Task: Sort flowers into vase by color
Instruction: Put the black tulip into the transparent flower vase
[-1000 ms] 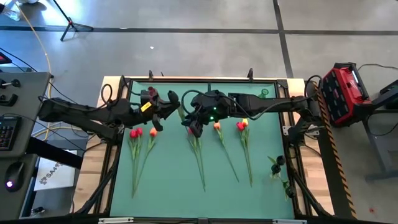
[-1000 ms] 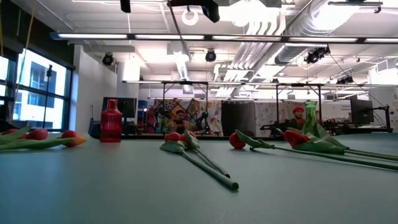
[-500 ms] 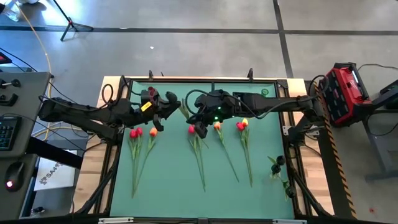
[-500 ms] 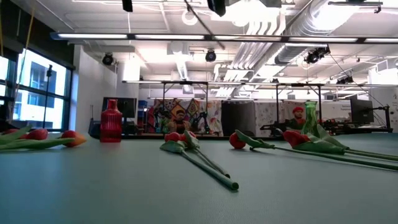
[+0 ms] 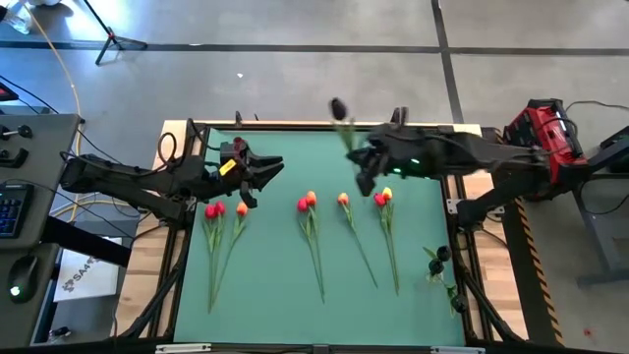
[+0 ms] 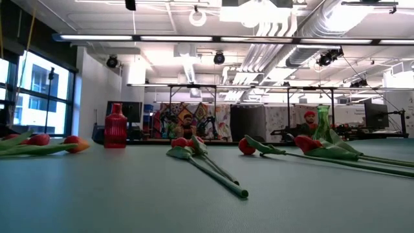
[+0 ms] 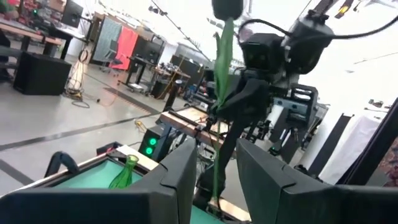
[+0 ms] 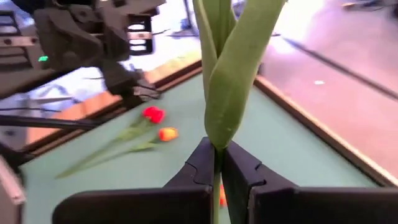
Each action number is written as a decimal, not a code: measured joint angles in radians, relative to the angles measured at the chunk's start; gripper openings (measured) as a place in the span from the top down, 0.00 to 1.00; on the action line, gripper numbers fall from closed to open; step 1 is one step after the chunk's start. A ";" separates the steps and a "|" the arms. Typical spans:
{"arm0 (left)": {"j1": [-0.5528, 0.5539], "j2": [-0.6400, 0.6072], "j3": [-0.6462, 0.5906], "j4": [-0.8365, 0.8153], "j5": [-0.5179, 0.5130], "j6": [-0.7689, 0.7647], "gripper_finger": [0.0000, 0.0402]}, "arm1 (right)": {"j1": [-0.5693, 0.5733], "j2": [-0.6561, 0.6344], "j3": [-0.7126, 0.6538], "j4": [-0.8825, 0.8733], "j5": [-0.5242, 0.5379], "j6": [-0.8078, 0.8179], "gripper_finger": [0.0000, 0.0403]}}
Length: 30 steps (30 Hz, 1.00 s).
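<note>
Between right tool fingers, unlabelled tulip

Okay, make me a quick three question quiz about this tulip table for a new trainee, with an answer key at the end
1. True or false: the right claw is shut on a tulip stem.
2. Which claw grips that tulip: A the left claw, B the right claw, C neither?
3. Fill in: in the low view, a ___ vase stands at the far left of the mat.

Key: 1 true. 2 B. 3 red.
</note>
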<state>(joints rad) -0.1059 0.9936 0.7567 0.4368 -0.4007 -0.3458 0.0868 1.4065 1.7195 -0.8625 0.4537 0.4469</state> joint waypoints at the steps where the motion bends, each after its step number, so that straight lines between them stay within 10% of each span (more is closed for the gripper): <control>1: 0.000 0.000 0.000 -0.004 0.000 0.001 0.74 | 0.022 -0.023 0.000 -0.038 0.042 0.013 1.00; 8: 0.000 0.001 0.000 -0.020 0.001 0.020 0.74 | 0.200 -0.157 0.000 -0.241 0.279 0.158 1.00; 30: 0.001 0.001 0.000 -0.053 -0.079 0.034 0.74 | 0.806 -0.246 -0.022 -0.707 0.495 0.692 1.00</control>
<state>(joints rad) -0.1051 0.9943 0.7567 0.3841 -0.4795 -0.3122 0.8924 1.1608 1.6972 -1.5698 0.9489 1.1387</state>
